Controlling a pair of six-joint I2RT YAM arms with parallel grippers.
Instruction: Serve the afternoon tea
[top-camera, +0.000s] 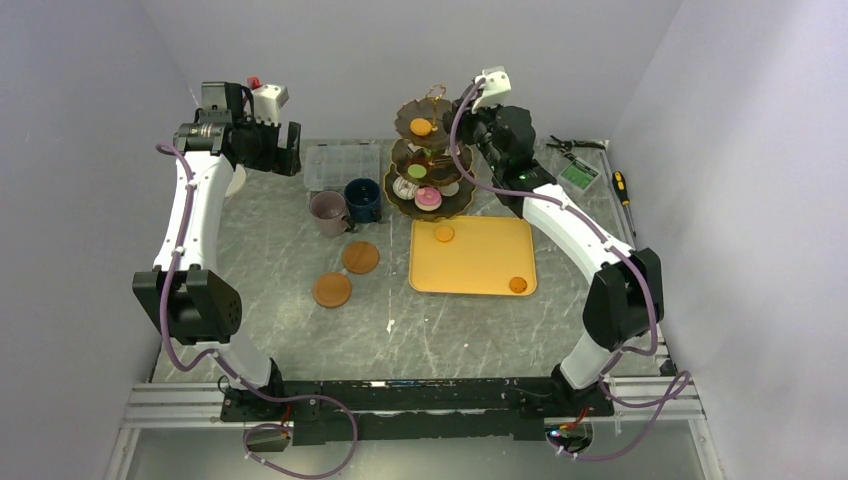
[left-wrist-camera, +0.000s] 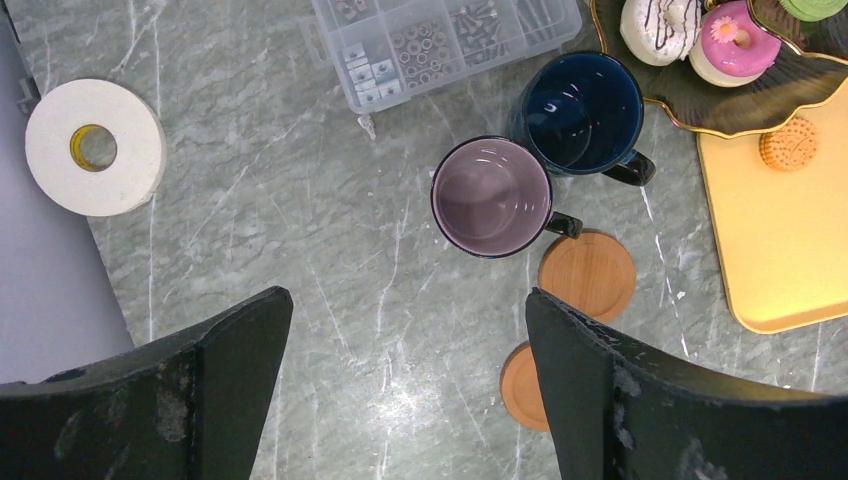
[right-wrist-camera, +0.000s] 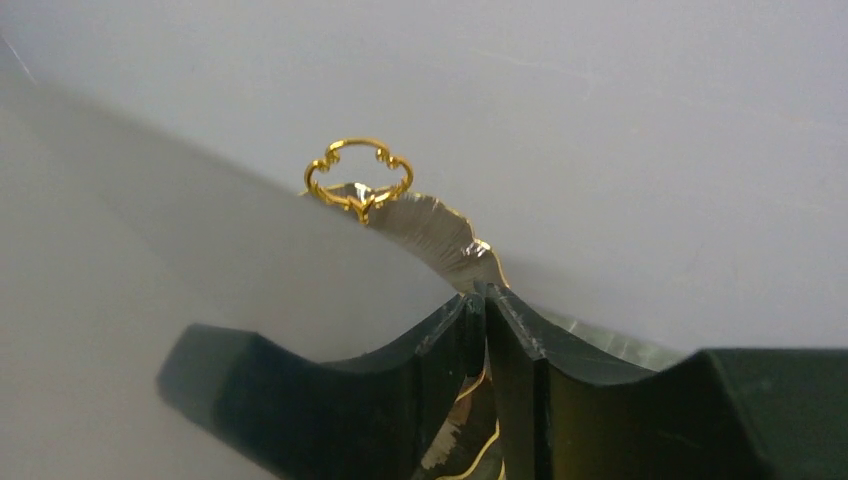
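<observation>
The dark three-tier gold-trimmed stand stands behind the yellow tray. An orange macaron lies on its top tier and pink and white donuts on its bottom tier. My right gripper is opening at the top tier's rim, below the gold loop handle. Two orange macarons lie on the tray. The mauve mug and navy mug stand side by side, next to two brown coasters. My left gripper is open and empty, high above the table.
A clear compartment box sits behind the mugs and a white tape roll lies to the far left. Pliers, a green device and a screwdriver lie at the back right.
</observation>
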